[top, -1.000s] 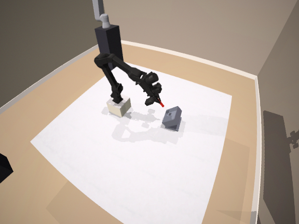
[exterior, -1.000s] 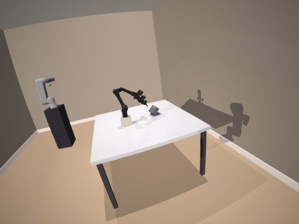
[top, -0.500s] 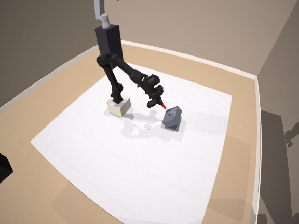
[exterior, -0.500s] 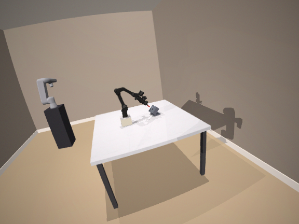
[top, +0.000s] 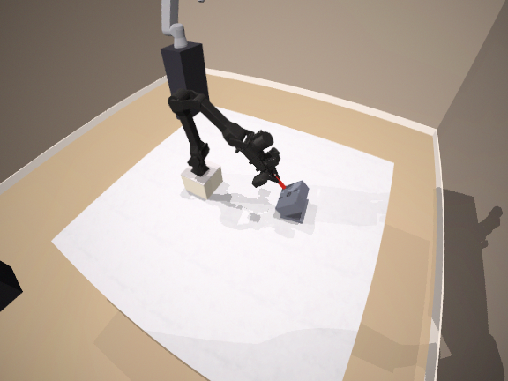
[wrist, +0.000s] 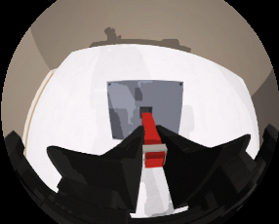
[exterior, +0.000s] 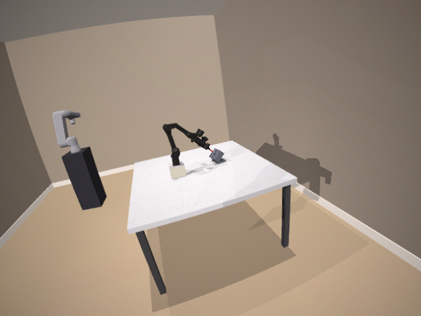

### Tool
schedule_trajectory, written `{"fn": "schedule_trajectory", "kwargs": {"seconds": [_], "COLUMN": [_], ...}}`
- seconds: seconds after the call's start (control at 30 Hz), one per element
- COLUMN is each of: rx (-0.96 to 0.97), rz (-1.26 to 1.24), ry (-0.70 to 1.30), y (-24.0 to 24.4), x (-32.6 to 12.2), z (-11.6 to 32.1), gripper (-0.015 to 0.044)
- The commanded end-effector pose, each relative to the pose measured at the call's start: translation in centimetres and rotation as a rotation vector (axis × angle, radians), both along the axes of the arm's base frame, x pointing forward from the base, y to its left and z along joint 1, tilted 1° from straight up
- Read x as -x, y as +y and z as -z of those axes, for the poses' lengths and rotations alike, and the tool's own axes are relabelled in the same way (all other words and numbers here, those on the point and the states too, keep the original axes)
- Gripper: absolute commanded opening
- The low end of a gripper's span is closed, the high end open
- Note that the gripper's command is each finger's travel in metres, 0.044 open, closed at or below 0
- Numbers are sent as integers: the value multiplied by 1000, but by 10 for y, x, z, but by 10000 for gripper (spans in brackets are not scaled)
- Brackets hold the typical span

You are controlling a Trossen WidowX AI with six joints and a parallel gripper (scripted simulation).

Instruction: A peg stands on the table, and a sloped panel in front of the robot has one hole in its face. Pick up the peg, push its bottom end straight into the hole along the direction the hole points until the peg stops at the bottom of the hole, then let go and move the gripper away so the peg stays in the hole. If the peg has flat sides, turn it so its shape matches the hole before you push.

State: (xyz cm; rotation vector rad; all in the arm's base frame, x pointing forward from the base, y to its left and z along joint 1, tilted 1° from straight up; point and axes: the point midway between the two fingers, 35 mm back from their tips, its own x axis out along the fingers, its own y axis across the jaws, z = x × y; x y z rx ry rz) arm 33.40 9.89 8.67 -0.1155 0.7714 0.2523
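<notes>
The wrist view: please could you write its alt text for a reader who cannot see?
Black gripper holds a long red peg, its far end at the dark square hole in a blue-grey panel, on a white table.

Quantities: one red peg point(top: 280, 183) point(exterior: 210, 151) point(wrist: 150, 128); one sloped panel block point(top: 293, 200) point(exterior: 216, 155) point(wrist: 166, 102); one square hole point(wrist: 142, 110); one white-topped table point(top: 212, 273) point(exterior: 208, 194) point(wrist: 73, 97); two robot arms, one black point(top: 219, 119) point(exterior: 171, 139), one grey point(top: 167, 9) point(exterior: 59, 129); one cream base block point(top: 197, 187) point(exterior: 178, 172)
</notes>
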Motion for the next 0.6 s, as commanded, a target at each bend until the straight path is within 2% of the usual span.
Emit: {"fn": "schedule_trajectory", "kwargs": {"seconds": [0.0, 0.57], "rx": [7, 5], "rz": [0, 1], "ry": [9, 1], "y": [-1, -1], "x": [0, -3], "z": [8, 11], "gripper": [0, 0]}}
